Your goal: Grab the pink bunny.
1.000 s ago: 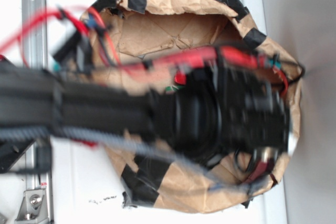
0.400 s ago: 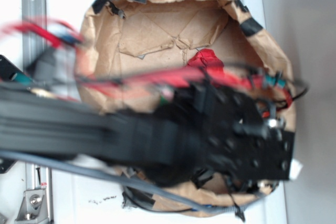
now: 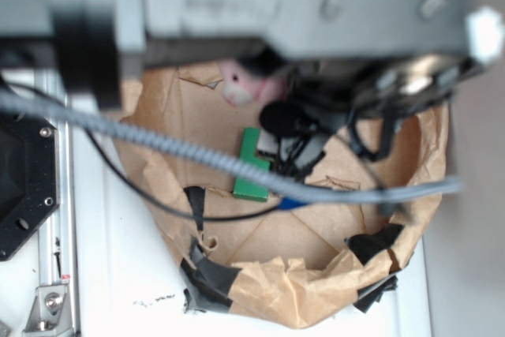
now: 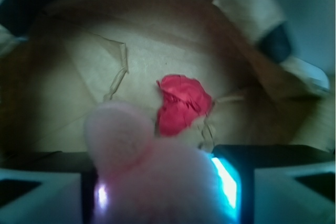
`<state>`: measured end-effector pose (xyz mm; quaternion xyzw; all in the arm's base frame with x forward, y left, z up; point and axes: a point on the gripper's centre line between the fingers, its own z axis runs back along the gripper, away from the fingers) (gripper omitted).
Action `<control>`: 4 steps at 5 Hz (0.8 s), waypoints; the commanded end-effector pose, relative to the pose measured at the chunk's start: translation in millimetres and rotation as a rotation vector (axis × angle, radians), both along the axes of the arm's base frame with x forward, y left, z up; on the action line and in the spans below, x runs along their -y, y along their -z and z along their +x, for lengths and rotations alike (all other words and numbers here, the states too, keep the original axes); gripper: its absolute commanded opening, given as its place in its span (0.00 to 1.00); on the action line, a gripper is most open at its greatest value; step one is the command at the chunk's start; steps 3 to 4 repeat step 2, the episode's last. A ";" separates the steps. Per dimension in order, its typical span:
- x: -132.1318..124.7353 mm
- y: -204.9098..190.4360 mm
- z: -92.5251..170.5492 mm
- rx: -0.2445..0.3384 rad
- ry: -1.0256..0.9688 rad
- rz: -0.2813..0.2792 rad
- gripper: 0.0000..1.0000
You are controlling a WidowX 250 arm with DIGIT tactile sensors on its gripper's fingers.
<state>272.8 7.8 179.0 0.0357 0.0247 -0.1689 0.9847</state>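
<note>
Pink bunny [image 4: 157, 182] sits clamped between the claw [image 4: 165, 192] fingers, raised above the paper bag's [image 3: 260, 297] floor and crumpled red cloth [image 4: 184, 103]; next, just hold firm.

Setting is pretty plain: a white bench [image 3: 118, 274] with a few dark specks or scuffs near the front edge, and a metal rail [image 3: 59, 219] with bolt holes running along the left side. On the right there's a flat grey surface [image 3: 473, 258], could be floor or wall, can't tell. Light is bright and even, with softer shadow off to the right.
</note>
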 end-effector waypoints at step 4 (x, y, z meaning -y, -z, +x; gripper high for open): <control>23.5 -32.7 -41.5 0.181 -0.348 -0.081 0.00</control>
